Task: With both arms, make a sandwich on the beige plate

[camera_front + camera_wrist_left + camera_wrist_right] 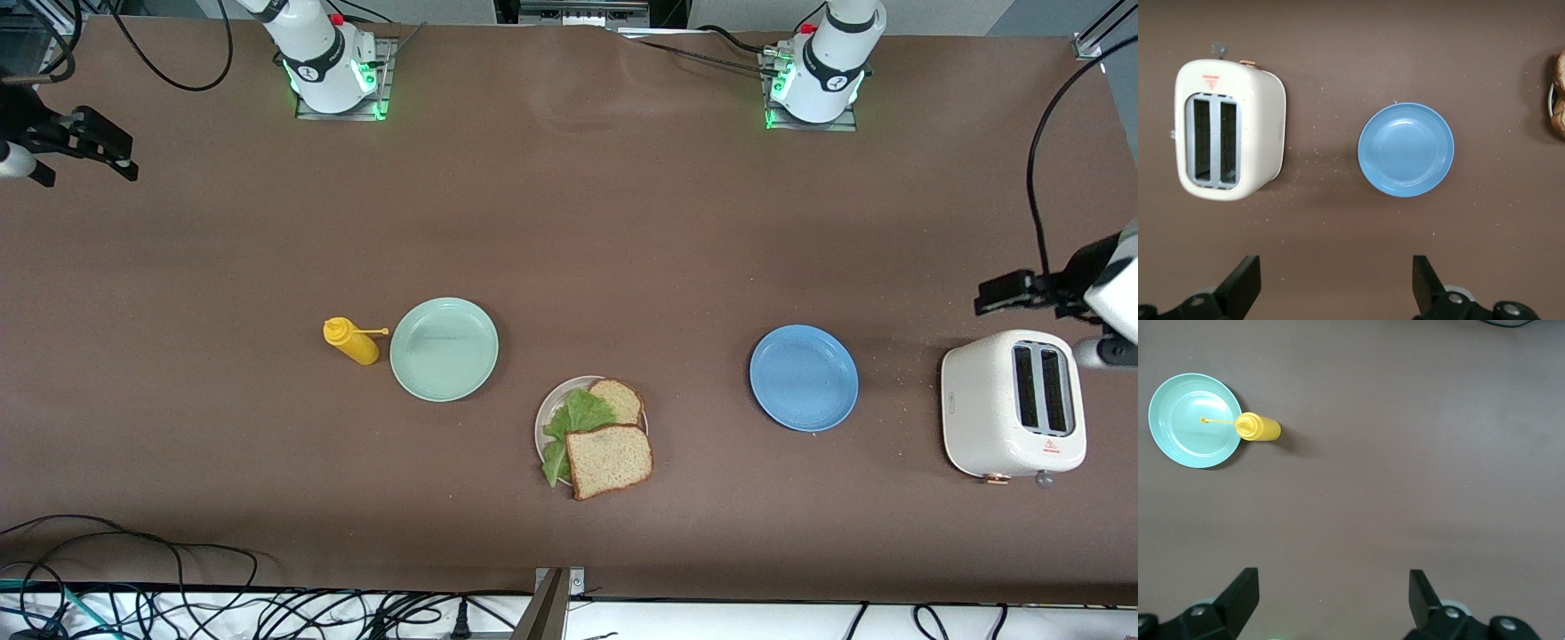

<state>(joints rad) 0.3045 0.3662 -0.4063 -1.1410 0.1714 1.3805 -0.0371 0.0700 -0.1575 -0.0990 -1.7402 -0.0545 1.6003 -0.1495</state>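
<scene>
Now left gripper [1331, 290] wide open, empty, right gripper [1331, 607] likewise

- The beige plate [544, 418] lies mostly hidden under the sandwich [597, 437]; only a sliver of rim shows.
- The left wrist view cuts the sandwich [1558, 93] off at its edge.
- Both arms run off the front view's sides.
- The toaster [1012, 416] carries a red mark, perhaps a warning label, too small to read.
</scene>
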